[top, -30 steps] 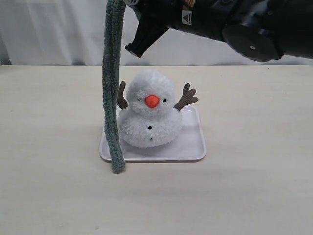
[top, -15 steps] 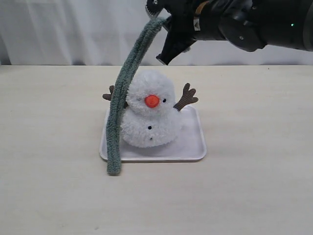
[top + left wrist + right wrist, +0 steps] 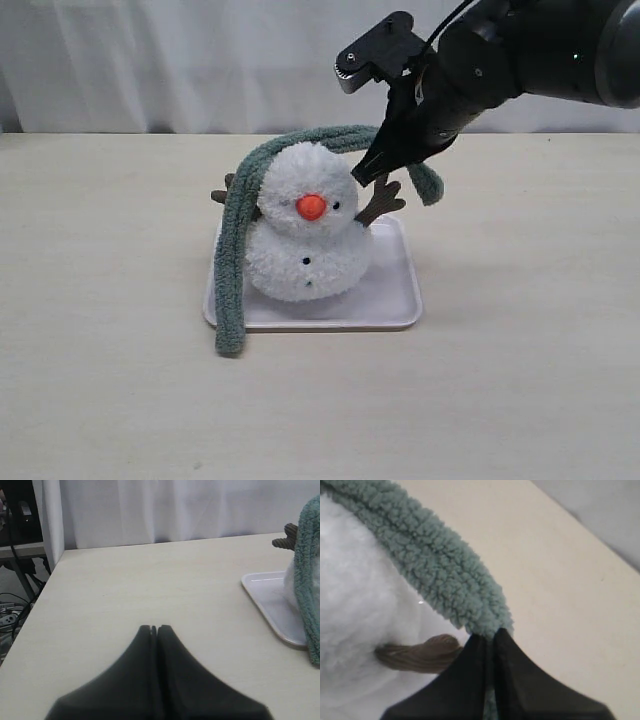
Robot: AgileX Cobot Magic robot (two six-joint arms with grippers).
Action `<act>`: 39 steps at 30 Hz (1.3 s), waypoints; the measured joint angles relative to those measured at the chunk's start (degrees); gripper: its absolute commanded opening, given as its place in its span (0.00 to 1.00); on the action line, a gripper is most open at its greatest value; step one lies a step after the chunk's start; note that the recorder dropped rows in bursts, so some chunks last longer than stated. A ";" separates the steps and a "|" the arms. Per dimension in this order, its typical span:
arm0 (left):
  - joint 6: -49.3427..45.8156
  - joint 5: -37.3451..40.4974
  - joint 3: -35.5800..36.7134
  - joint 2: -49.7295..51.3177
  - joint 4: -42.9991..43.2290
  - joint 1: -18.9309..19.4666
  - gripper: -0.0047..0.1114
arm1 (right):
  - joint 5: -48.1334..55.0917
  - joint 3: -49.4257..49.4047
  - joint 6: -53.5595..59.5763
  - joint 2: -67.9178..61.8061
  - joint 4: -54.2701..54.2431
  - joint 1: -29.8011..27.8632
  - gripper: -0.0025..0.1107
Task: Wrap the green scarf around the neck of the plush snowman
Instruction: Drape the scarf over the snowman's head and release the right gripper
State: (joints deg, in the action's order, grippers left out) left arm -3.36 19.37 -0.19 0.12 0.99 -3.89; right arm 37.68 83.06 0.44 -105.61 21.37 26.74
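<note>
The plush snowman (image 3: 305,240) sits on a white tray (image 3: 395,300) in the middle of the pale table (image 3: 520,350). The green scarf (image 3: 240,230) arches over its head, above the snowman's neck (image 3: 305,228), and its long end hangs down past the tray's edge onto the table. The right gripper (image 3: 366,172) is pinched tight on the scarf, just above a brown twig arm (image 3: 380,200) that crowds in beneath it. The left gripper (image 3: 153,628) is closed and empty, off to the side.

grey-green scarf (image 3: 232,260), white snowman (image 3: 300,262), orange nose (image 3: 311,207), white tray (image 3: 395,298)
</note>
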 measured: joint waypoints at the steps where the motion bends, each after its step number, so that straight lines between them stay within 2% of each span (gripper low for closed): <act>1: 0.00 0.00 0.00 0.00 0.00 0.00 0.04 | 1.47 0.16 0.00 0.00 -1.64 0.00 0.06; 7: 0.00 0.00 0.00 0.00 0.00 0.00 0.04 | 7.96 0.33 0.12 0.00 -9.29 0.00 0.06; 17: 0.00 0.00 0.00 0.00 0.00 0.00 0.04 | 10.00 0.42 1.82 -2.91 -22.47 0.00 0.06; 24: 0.00 0.00 0.00 0.00 0.00 0.00 0.04 | 11.06 0.42 7.33 -6.57 -26.17 0.00 0.06; 26: 0.00 0.00 0.00 0.00 0.00 0.00 0.04 | 11.06 0.42 9.20 -6.57 -26.17 0.00 0.15; 29: 0.00 0.00 0.00 0.00 0.00 0.00 0.04 | 11.99 0.42 10.67 -6.23 -26.17 0.00 0.40; 31: 0.00 0.00 0.00 0.00 0.00 0.00 0.04 | 13.70 0.42 11.45 -5.48 -26.31 0.00 0.48; 39: 0.00 0.00 0.00 0.00 0.00 0.00 0.04 | 18.06 0.42 12.16 4.58 -27.05 0.00 0.49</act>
State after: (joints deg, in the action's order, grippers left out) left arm -3.36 19.37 -0.19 0.12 0.99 -3.89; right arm 55.74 83.48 12.60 -101.03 -5.68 26.74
